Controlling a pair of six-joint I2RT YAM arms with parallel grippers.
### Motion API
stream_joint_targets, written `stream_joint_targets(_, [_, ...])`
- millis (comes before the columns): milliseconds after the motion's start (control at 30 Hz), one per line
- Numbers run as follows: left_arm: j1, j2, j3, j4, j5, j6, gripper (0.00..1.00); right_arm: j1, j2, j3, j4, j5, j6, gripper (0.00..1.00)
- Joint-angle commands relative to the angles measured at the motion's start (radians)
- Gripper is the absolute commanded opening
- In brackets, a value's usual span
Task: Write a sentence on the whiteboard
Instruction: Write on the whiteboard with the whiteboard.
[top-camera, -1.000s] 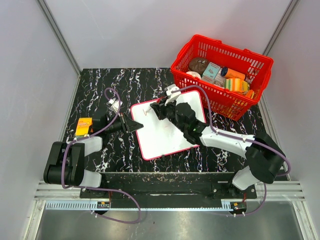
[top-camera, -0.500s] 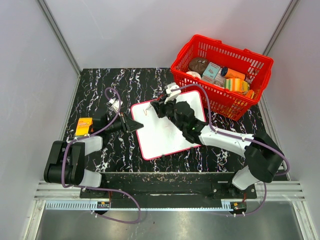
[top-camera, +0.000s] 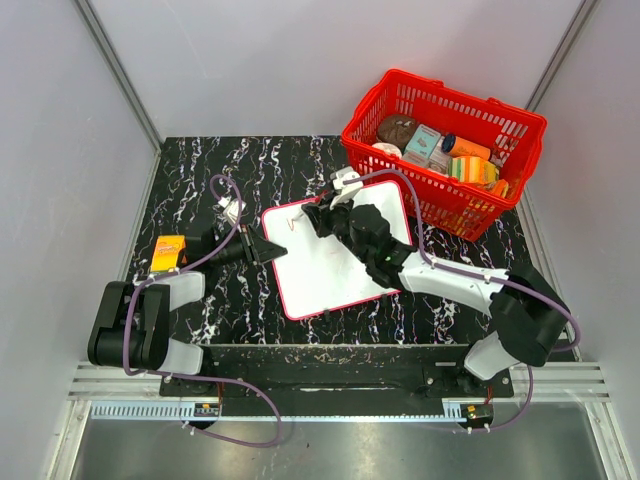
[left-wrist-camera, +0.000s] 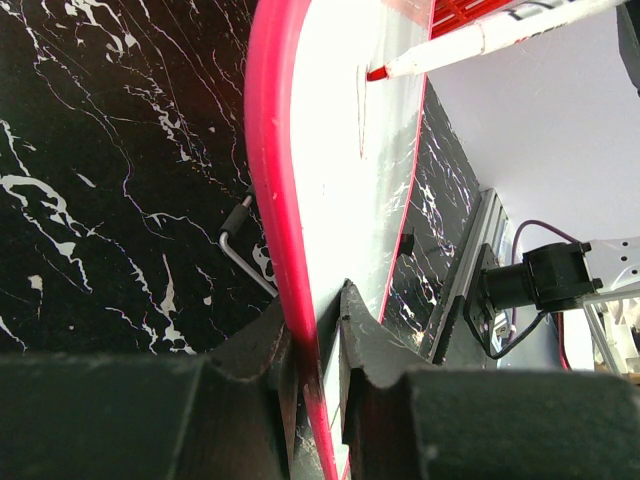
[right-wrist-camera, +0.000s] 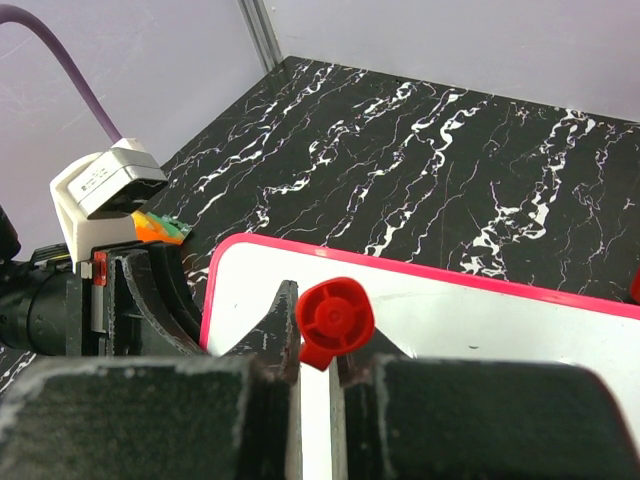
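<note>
White-veined black marble-look tabletop (top-camera: 250, 165), evenly lit; plain pale grey wall panels (top-camera: 330, 50) at nine, twelve and three o'clock, silver aluminium posts (top-camera: 118, 75) in the far corners, a ribbed silver rail (top-camera: 100, 385) at six.

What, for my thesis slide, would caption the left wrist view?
Left tool clamps the whiteboard by its red-framed edge while a red marker sets its tip to the white surface.
</note>
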Motion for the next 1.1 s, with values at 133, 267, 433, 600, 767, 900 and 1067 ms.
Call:
stream_joint_targets(133, [-0.022, 0.016, 0.017, 0.006, -0.107, 0.174, 0.0, 0.002, -0.033, -0.051, -0.042, 0.006, -0.006, 0.0])
stream_joint_targets(267, [-0.023, 0.014, 0.014, 0.006, -0.109, 0.175, 0.0, 0.002, -0.045, -0.071, -0.039, 0.002, 0.003, 0.0])
stream_joint_targets(433, [-0.023, 0.014, 0.015, 0.001, -0.109, 0.177, 0.0, 0.002, -0.053, -0.088, -0.039, -0.003, 0.01, 0.0])
stream_joint_targets(600, [-0.024, 0.013, 0.018, 0.0, -0.109, 0.18, 0.0, 0.002, -0.051, -0.094, -0.038, 0.005, 0.011, 0.0])
stream_joint_targets(767, [-0.026, 0.013, 0.018, -0.003, -0.11, 0.18, 0.0, 0.002, -0.048, -0.085, -0.039, 0.028, 0.007, 0.0])
stream_joint_targets(900, [-0.027, 0.013, 0.018, -0.005, -0.11, 0.181, 0.0, 0.002, -0.048, -0.062, -0.045, 0.063, -0.009, 0.0])
stream_joint_targets(1067, [-0.029, 0.013, 0.018, -0.008, -0.11, 0.184, 0.0, 0.001, -0.042, -0.03, -0.048, 0.086, -0.033, 0.0])
